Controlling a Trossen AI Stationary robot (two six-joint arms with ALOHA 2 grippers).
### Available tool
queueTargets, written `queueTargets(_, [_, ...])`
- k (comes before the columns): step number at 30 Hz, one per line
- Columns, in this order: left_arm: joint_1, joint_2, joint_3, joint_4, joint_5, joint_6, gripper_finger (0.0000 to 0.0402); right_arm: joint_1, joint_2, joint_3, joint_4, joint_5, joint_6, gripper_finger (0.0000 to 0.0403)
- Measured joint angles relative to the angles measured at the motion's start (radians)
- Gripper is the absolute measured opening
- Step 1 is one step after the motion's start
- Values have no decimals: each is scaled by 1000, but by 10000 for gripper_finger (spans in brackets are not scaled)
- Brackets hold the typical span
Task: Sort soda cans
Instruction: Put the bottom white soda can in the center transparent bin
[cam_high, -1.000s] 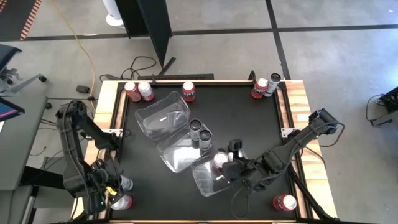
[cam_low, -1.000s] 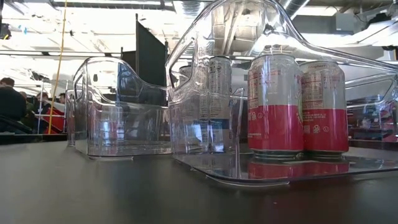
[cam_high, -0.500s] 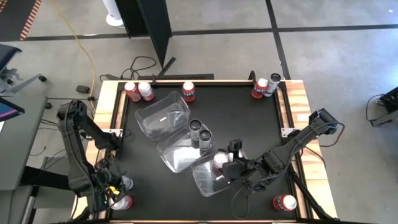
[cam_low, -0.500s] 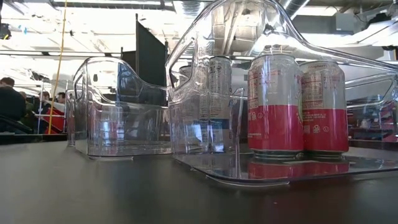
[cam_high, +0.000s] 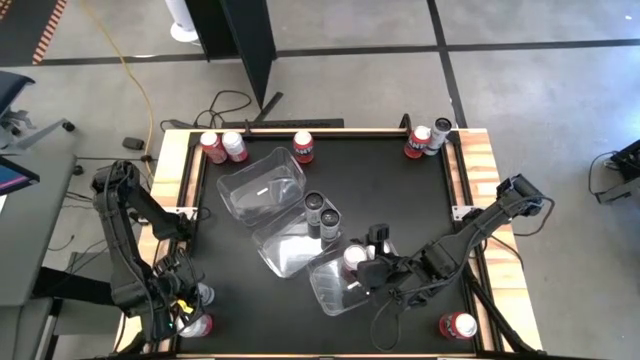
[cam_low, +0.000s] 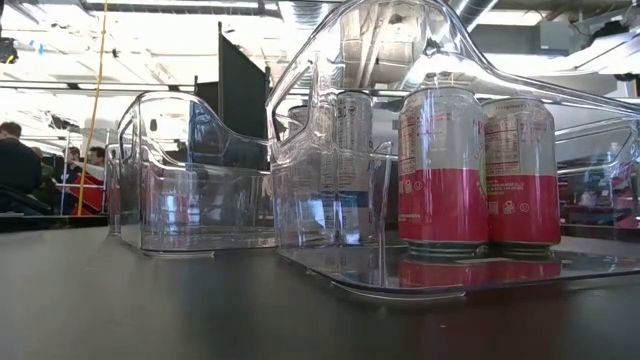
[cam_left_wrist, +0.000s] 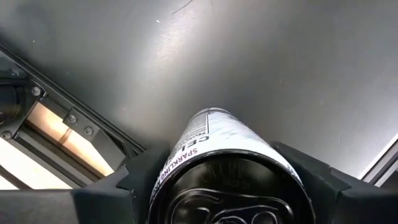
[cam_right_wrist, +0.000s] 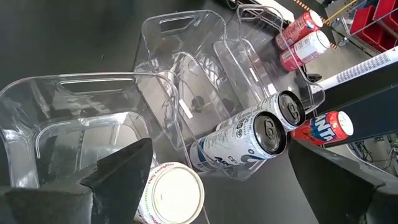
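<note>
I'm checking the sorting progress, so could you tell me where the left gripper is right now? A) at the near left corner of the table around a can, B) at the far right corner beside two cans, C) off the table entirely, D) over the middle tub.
A: the high view shows the left gripper at the table's near left corner, and its wrist view shows a can between its fingers.

High view looks straight down on the whole table (cam_high: 400, 200). Low view sits at tabletop level, close to the clear tubs (cam_low: 190, 170) — the overhead sees those too. Wrist views look past their own fingers, very near cans.
</note>
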Motion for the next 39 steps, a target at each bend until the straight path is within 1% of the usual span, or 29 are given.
queueTargets(3, [2, 0, 0, 0, -15, 11, 245, 0, 0, 0, 0, 0, 0, 395])
queueTargets(7, [33, 0, 9, -2, -28, 58, 245, 0, 0, 0, -1, 0, -1, 395])
queueTargets(14, [133, -1, 62, -45, -32, 226, 245, 0, 0, 0, -1, 0, 2, 395])
queueTargets(18, [199, -1, 134, -91, -46, 344, 245, 0, 0, 0, -1, 0, 8, 395])
queueTargets(21, [248, -1, 212, -138, -76, 433, 245, 0, 0, 0, -5, 0, 16, 395])
queueTargets(26, [334, -1, 371, -220, -201, 596, 245, 0, 0, 0, -6, 0, 16, 395])
queueTargets(29, [414, -2, 445, -223, -270, 723, 245, 0, 0, 0, -6, 0, 16, 395])
queueTargets(31, [484, -2, 476, -204, -282, 818, 245, 0, 0, 0, -6, 0, 16, 395])
queueTargets(35, [642, -2, 492, -119, -279, 1020, 245, 0, 0, 0, -6, 0, 16, 395])
queueTargets(39, [809, 6, 493, -11, -224, 1207, 245, 0, 0, 0, -6, 0, 16, 395])
